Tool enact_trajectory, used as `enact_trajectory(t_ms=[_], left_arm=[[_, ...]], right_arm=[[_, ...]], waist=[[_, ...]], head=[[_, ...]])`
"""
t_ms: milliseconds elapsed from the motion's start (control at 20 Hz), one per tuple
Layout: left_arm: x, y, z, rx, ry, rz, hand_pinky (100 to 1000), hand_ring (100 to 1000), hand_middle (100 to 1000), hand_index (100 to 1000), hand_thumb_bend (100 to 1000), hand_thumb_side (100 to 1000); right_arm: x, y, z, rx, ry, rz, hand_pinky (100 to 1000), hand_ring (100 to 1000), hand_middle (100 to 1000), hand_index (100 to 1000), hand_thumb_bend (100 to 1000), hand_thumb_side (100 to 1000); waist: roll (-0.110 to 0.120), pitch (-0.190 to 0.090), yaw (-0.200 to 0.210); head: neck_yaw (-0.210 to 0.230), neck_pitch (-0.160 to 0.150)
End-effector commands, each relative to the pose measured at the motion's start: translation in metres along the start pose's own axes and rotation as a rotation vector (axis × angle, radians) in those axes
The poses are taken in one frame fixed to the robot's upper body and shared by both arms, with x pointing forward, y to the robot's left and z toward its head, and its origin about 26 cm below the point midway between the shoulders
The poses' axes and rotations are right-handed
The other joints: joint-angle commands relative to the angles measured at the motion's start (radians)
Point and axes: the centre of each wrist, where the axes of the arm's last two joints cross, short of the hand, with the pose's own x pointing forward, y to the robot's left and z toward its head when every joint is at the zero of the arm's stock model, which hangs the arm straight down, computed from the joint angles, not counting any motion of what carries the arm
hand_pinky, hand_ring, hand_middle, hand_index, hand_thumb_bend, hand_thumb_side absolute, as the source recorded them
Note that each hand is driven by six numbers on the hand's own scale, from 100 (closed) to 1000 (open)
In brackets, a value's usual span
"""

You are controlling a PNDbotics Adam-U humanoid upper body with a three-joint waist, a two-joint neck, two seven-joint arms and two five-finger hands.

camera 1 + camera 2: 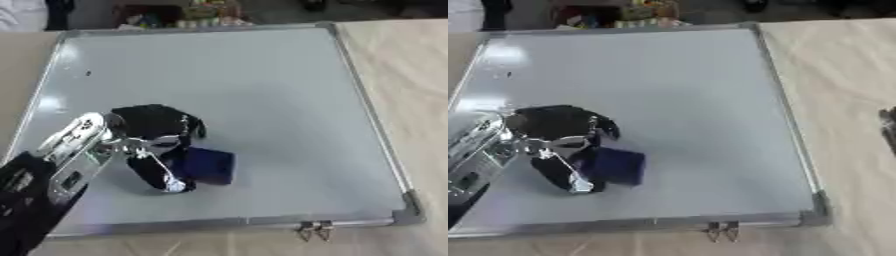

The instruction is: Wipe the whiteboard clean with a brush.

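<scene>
i see the whiteboard lying flat on the light wooden bench, its metal frame running round all four sides and two small clips hanging at the near edge. the board surface reads mostly clean; one small dark mark sits near the far left corner.

my left hand comes in from the lower left, silver with black fingers and a black forearm, and sits over the near left part of the board. its fingers and thumb are curled round the brush, a dark blue block-shaped eraser, which rests on the board surface just to the right of the hand. the thumb shows in front of the brush on its near left side.

in the right eye view, a dark part of my right hand shows at the right edge, over the bench and well apart from the board. i cannot tell how its fingers stand.

cluttered items lie beyond the far edge of the board.
</scene>
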Motion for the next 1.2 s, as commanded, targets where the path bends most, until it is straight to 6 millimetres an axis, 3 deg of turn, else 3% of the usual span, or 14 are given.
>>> enact_trajectory(t_ms=[50, 350, 600, 1200], left_arm=[[0.003, 0.020, 0.006, 0.014, 0.008, -0.052, 674, 828, 810, 203, 479, 543], [0.014, 0.032, 0.009, -0.050, 0.035, -0.126, 714, 871, 857, 178, 594, 532], [0.027, 0.050, 0.012, -0.043, 0.027, -0.169, 716, 869, 847, 176, 583, 533], [0.023, 0.035, -0.009, -0.071, 0.026, -0.129, 681, 829, 790, 174, 526, 527]], right_arm=[[0.005, -0.003, -0.006, 0.000, -0.027, 0.006, 832, 815, 829, 886, 100, 1000], [0.005, -0.003, -0.006, 0.002, -0.024, 0.003, 832, 815, 828, 886, 100, 1000], [0.005, -0.002, -0.006, 0.004, -0.023, -0.002, 832, 814, 828, 886, 100, 1000], [0.005, -0.002, -0.006, -0.001, -0.024, -0.009, 833, 815, 828, 887, 100, 1000]], waist=[[-0.003, -0.019, 0.001], [-0.001, -0.021, 0.007], [-0.001, -0.024, 0.008], [0.000, -0.020, -0.007]], head=[[0.002, -0.008], [0.000, -0.008], [0.001, -0.012], [0.006, -0.020]])
